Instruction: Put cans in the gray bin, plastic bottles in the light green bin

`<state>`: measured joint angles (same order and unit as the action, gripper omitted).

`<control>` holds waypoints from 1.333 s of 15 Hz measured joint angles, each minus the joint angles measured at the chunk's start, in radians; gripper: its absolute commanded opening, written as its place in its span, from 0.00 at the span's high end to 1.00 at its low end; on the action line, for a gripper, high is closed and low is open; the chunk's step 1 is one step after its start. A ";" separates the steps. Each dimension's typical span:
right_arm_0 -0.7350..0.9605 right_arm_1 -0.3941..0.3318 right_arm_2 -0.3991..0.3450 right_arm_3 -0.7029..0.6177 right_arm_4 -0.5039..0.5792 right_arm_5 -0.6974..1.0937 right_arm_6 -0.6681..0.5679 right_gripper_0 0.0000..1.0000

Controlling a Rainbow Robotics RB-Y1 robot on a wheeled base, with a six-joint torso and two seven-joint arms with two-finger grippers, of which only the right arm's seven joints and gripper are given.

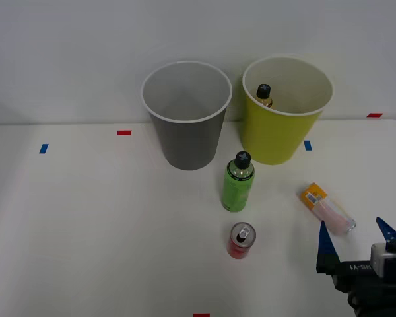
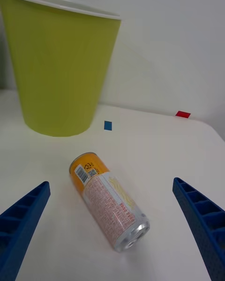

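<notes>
Blue ribbed fingers (image 2: pixel 23 220) of the right claw (image 1: pixel 356 236) stand wide apart and hold nothing, poised low over the white table (image 1: pixel 86 218) at its near right corner, with a slim can (image 2: pixel 108 200) lying on its side between and just ahead of them; its orange end (image 1: pixel 313 195) points toward the bins and its pale printed label wraps the barrel. It looks light and probably empty, with a smooth round body likely to roll or skid under a one-sided push, so the surest hold would be across the middle of the labelled barrel, fingers squarely either side of its long axis. Farther left on the table a short red can (image 1: pixel 241 240) stands upright, silver top and pull tab showing, and just beyond it a taller green bottle (image 1: pixel 237 183) with a black cap, also upright. At the back sit the gray bin (image 1: pixel 187 117) and, just beside it to the right, the light green bin (image 1: pixel 284 122), where a black-capped bottle (image 1: pixel 264 94) already rests inside
</notes>
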<state>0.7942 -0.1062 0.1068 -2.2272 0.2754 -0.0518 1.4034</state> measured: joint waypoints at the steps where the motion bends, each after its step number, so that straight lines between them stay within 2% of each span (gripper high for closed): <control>1: -0.023 -0.010 -0.003 -0.013 0.001 0.037 0.001 0.10; 4: -0.056 -0.053 0.000 -0.066 0.018 0.177 -0.002 0.09; 10: -0.121 -0.209 0.070 -0.277 0.060 0.726 -0.042 0.09; 15: -0.242 -0.305 0.092 -0.279 0.014 0.793 -0.090 0.10; 20: -0.361 -0.427 0.124 -0.278 0.006 1.029 -0.158 0.09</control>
<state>0.4328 -0.5330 0.2309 -2.5052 0.2814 0.9769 1.2457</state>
